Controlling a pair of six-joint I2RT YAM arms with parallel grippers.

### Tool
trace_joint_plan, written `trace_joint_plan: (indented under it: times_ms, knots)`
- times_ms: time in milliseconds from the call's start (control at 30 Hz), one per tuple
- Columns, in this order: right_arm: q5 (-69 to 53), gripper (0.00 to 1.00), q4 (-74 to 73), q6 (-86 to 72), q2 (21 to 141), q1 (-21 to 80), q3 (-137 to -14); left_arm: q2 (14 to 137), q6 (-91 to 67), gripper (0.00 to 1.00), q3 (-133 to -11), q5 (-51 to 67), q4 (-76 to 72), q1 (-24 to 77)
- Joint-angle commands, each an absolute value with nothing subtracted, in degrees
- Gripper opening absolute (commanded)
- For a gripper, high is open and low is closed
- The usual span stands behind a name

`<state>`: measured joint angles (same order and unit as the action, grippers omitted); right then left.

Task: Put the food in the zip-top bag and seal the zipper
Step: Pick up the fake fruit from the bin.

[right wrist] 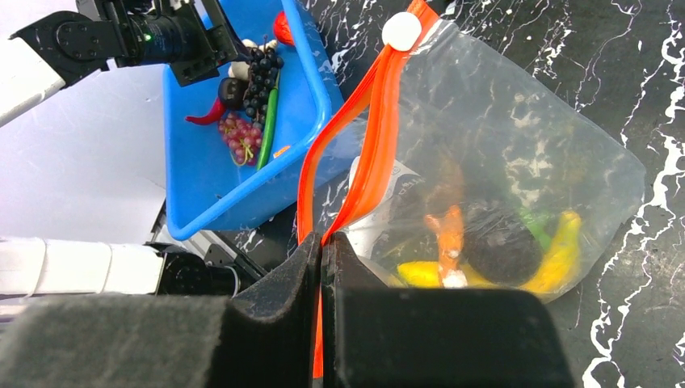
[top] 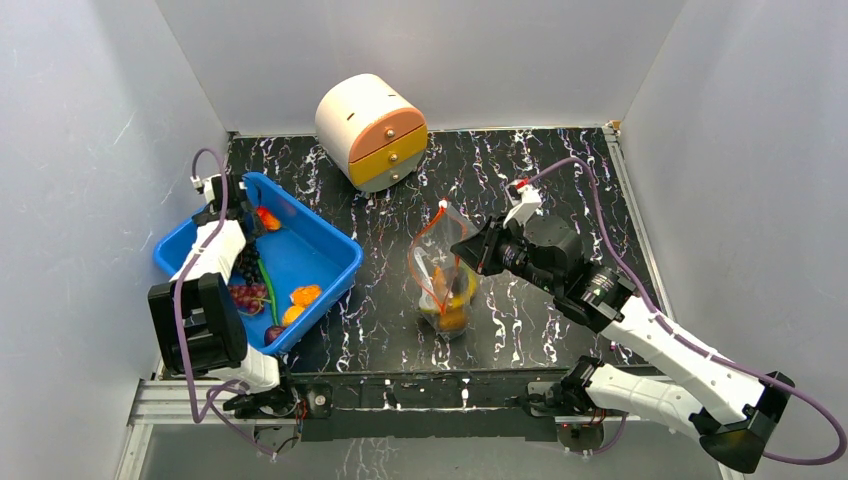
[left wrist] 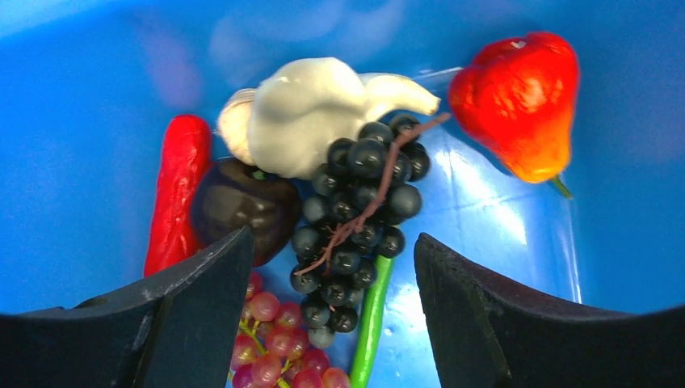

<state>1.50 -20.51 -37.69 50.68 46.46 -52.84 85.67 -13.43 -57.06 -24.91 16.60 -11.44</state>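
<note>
The clear zip-top bag (top: pixel 445 275) stands upright at mid-table with a yellow banana (right wrist: pixel 557 250), an orange piece (right wrist: pixel 448 230) and a dark round fruit (right wrist: pixel 501 246) inside. Its mouth is open. My right gripper (right wrist: pixel 323 246) is shut on the red-orange zipper (right wrist: pixel 355 153) midway along one side of the mouth. My left gripper (left wrist: pixel 331 238) hangs open inside the blue bin (top: pixel 330 245), with its fingers on either side of dark purple grapes (left wrist: pixel 359 202) and not touching them. White garlic (left wrist: pixel 307 113), a red fruit (left wrist: pixel 521 101), a red chili (left wrist: pixel 178 190) and pink grapes (left wrist: pixel 275 339) lie around them.
A round cream drawer unit (top: pixel 370 130) with orange and yellow drawers stands at the back. White walls close in the black marbled table (top: pixel 560 170) on three sides. Two orange pieces (top: pixel 305 295) lie at the bin's near end.
</note>
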Motion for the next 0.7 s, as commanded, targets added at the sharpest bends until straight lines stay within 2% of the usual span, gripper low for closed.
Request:
trace_joint_plan:
  times_ms: [0, 67, 200, 667]
  knots:
    - [1.75, 0.00, -17.92, -38.50, 49.13, 46.65, -55.14, 84.74, -17.43, 0.74, -58.87, -29.40, 17.51, -13.30]
    - [1.76, 0.00, -17.97, -38.67, 48.72, 46.65, -55.10, 85.56, -17.90, 0.76, -59.02, -28.61, 17.72, -14.94]
    - [2.19, 0.00, -18.74, -38.50, 48.02, 46.65, -55.36, 86.33, -18.85, 0.73, -58.55, -25.24, 17.15, -17.77]
    - [2.37, 0.00, -18.96, -38.51, 47.92, 46.66, -55.27, 90.31, -21.56, 0.75, -57.31, -28.21, 18.28, -19.47]
